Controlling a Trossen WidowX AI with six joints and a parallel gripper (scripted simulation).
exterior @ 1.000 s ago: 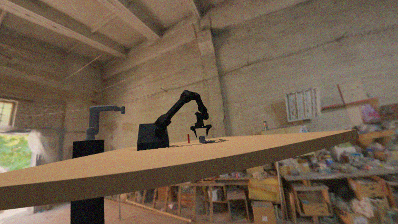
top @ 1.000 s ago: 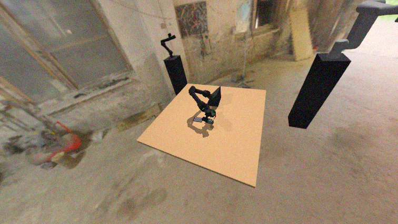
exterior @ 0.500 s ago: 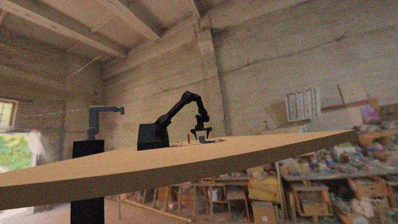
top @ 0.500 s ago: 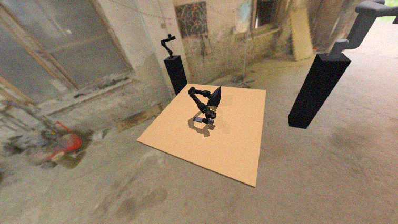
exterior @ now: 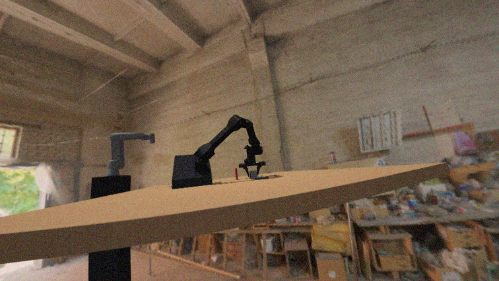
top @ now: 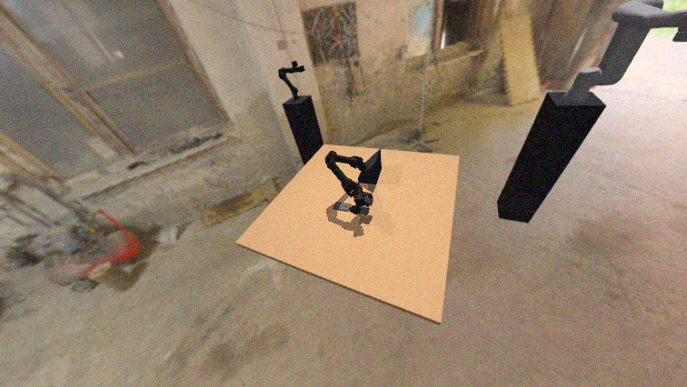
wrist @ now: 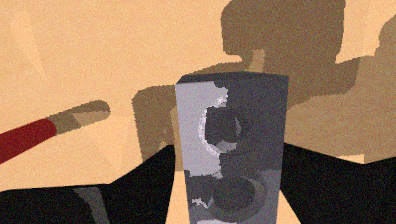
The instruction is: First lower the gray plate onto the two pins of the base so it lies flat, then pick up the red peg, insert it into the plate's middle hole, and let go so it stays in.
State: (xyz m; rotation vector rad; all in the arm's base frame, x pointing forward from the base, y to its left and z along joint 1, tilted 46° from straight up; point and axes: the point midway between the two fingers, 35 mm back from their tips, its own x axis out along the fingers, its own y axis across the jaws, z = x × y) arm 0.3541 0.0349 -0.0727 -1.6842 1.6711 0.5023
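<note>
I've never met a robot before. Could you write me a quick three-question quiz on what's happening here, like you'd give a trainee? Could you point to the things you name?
1. Which thing is between the fingers of the gripper point(top: 361, 210) point(exterior: 253, 174) point(wrist: 228, 147)?
A. a cup
B. the gray plate point(exterior: 253, 174) point(wrist: 195, 102)
C. a coin

2. Fill in the blank: the red peg point(top: 370, 193) point(exterior: 236, 174) point(wrist: 25, 137) stands ______ on the wooden tabletop point(top: 384, 269) point(exterior: 209, 198) point(wrist: 120, 30).

3. True or false: the gray plate already lies on top of the base point(top: 343, 206) point(exterior: 266, 177).

Key: 1. B; 2. upright; 3. false, the base is beside it.
</note>
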